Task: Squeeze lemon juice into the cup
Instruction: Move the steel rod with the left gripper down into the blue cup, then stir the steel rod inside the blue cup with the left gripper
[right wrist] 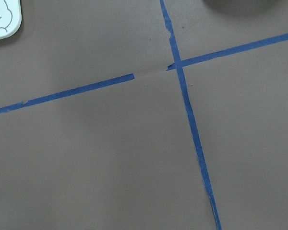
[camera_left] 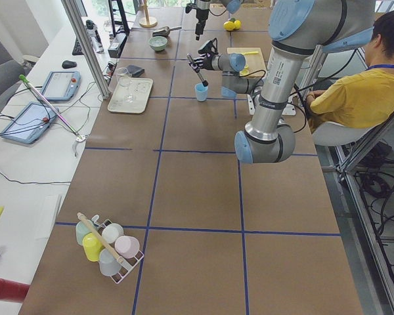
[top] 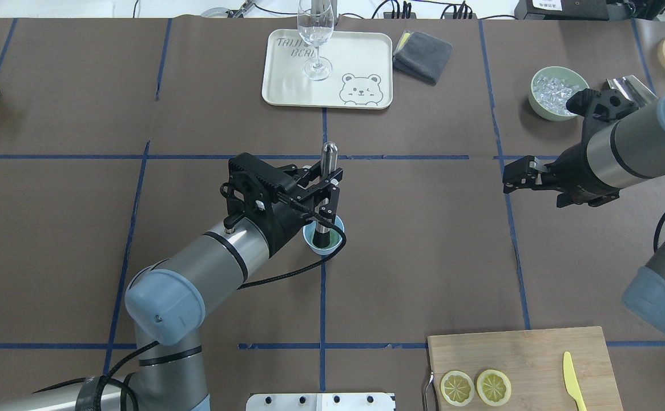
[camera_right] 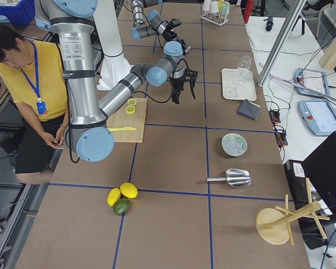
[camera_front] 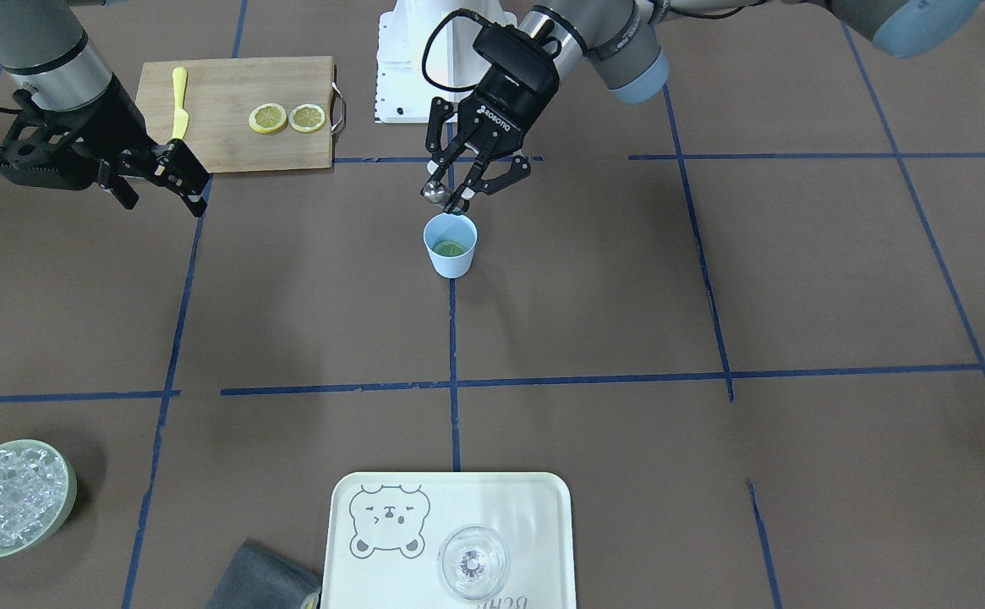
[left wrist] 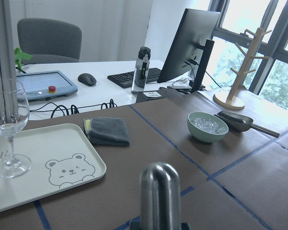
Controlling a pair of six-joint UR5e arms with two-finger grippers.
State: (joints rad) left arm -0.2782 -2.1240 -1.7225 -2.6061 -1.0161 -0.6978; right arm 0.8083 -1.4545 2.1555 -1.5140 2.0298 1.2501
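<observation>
The light-blue cup (camera_front: pixel 450 254) stands near the table's middle, and also shows in the overhead view (top: pixel 338 238). A lemon slice (camera_front: pixel 449 249) lies flat inside it. My left gripper (camera_front: pixel 461 193) is shut on an upright metal rod (top: pixel 329 157) just above the cup. The rod's lower end reaches into the cup's mouth, and its rounded top shows at the bottom middle of the left wrist view (left wrist: pixel 159 191). Two more lemon slices (top: pixel 457 387) (top: pixel 493 387) lie on the wooden cutting board (top: pixel 526 354). My right gripper (top: pixel 516 177) hovers empty over bare table, far from the cup, and looks open.
A yellow knife (top: pixel 573 379) lies on the board. A white tray (top: pixel 286 85) holds a clear glass (top: pixel 315 34) at the far side. A grey cloth (top: pixel 422 56) and a pale-green bowl of ice (top: pixel 555 91) stand to its right.
</observation>
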